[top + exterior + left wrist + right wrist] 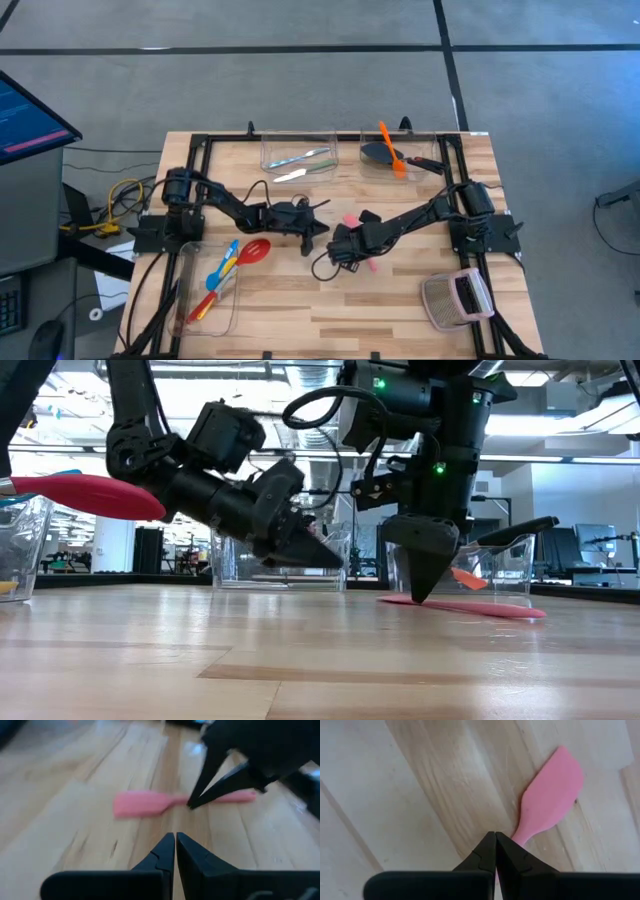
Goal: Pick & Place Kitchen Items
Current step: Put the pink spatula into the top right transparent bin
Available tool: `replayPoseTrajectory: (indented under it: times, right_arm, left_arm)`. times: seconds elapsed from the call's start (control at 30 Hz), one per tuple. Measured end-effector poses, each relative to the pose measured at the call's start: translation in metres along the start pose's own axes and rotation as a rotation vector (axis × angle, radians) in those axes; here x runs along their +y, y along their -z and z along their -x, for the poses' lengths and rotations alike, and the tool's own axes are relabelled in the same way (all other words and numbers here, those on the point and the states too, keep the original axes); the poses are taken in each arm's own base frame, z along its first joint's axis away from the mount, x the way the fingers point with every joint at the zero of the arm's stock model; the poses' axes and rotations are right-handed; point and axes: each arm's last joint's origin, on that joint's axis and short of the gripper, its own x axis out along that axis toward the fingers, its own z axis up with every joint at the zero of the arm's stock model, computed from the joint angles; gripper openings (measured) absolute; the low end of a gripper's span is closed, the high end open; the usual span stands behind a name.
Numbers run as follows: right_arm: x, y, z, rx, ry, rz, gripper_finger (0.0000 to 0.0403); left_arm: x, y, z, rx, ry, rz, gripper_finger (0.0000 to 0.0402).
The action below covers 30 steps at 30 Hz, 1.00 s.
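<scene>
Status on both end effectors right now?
Left end effector: closed, holding nothing.
Right end effector: closed, tips on the pink spatula handle; grip cannot be told.

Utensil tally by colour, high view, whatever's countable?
Pink spatula: 1
Orange utensil: 1
Black turner: 1
Red slotted spoon: 1
Pale cutlery: 2
Blue utensil: 1
Yellow utensil: 1
Total: 8, though the crowded left bin may hide more.
</scene>
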Motion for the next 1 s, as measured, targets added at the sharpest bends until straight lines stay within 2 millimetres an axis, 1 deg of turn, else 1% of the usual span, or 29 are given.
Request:
replayPoseTrajectory:
  times: [0.13,0.23,0.33,0.47,0.63,0.7,0.8,0.87,0.9,1.0]
  right_arm:
    - [0.0,0.001,0.003,-0.016,0.015,0.005,0.0]
    - [-0.005,0.0,0.014,-0.025,0.012,0.002,0.0]
    - [-0.013,0.001,0.027,-0.034,0.007,-0.001,0.0]
    - [-0.028,-0.005,0.046,-0.078,-0.024,0.0,0.0]
    - [-0.046,-0.013,0.055,-0.092,-0.053,0.01,0.0]
    - [-0.051,-0.014,0.053,-0.085,-0.085,0.019,0.0]
    - [-0.055,-0.013,0.04,-0.107,-0.177,0.025,0.0]
    - [-0.06,-0.004,0.029,-0.093,-0.231,0.024,0.0]
    - [-0.061,-0.002,0.025,-0.114,-0.258,0.009,0.0]
    - [-0.073,0.013,0.016,-0.128,-0.268,-0.036,0.0]
  left_arm:
    - [-0.01,-0.013,-0.007,-0.056,-0.016,-0.133,0.0008]
    - [-0.012,-0.019,-0.01,-0.079,-0.029,-0.171,0.0008]
    - [-0.008,-0.019,-0.01,-0.068,-0.042,-0.165,0.0008]
    - [-0.003,-0.015,-0.009,-0.047,-0.06,-0.162,0.0008]
    - [-0.003,-0.013,-0.008,-0.036,-0.052,-0.16,0.0008]
    - [-0.003,-0.013,-0.008,-0.031,-0.04,-0.16,0.0008]
    - [-0.003,-0.013,-0.008,-0.028,-0.023,-0.159,0.0008]
    - [-0.003,-0.012,-0.008,-0.026,-0.022,-0.159,0.0008]
    - [-0.003,-0.012,-0.008,-0.023,-0.022,-0.157,0.0008]
    - [-0.003,-0.01,-0.007,-0.016,-0.022,-0.157,0.0008]
